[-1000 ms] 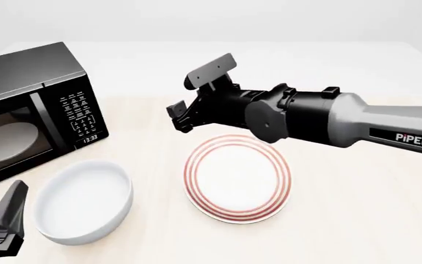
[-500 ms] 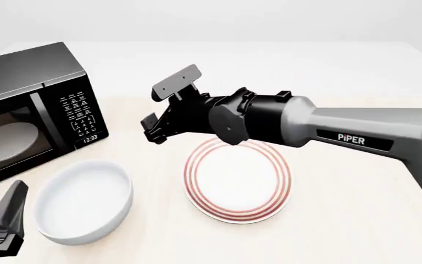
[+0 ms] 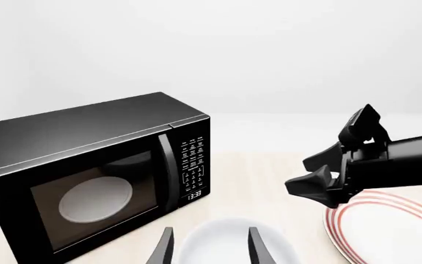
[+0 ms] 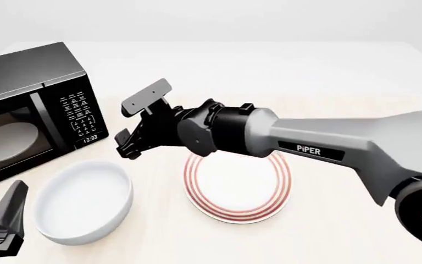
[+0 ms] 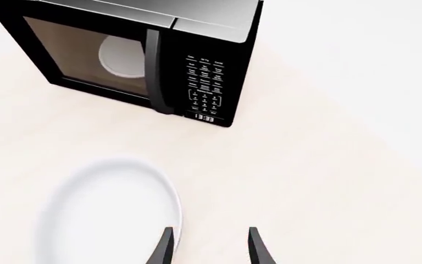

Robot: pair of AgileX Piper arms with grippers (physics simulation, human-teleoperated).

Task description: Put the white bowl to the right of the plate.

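The white bowl (image 4: 83, 203) sits upright on the table at the front left, left of the red-ringed plate (image 4: 238, 184). My right gripper (image 4: 127, 144) is open and empty; its arm reaches leftward over the plate's far edge, and the gripper hovers just beyond the bowl's far right rim. In the right wrist view the bowl (image 5: 108, 209) lies beside the open right gripper (image 5: 209, 247). My left gripper (image 4: 6, 217) is open and empty at the front left corner, beside the bowl. In the left wrist view the left gripper (image 3: 209, 250) frames the bowl (image 3: 226, 242), with the plate (image 3: 394, 231) and the right gripper (image 3: 321, 181) beyond it.
A black microwave (image 4: 28, 110) with its door shut stands at the back left, close behind the bowl, with a pale turntable behind its glass. The white table (image 4: 357, 220) continues to the right of the plate.
My right arm has swung leftward across the plate, bringing its gripper from above the plate's far edge to near the bowl. The bowl, plate and left gripper have not moved.
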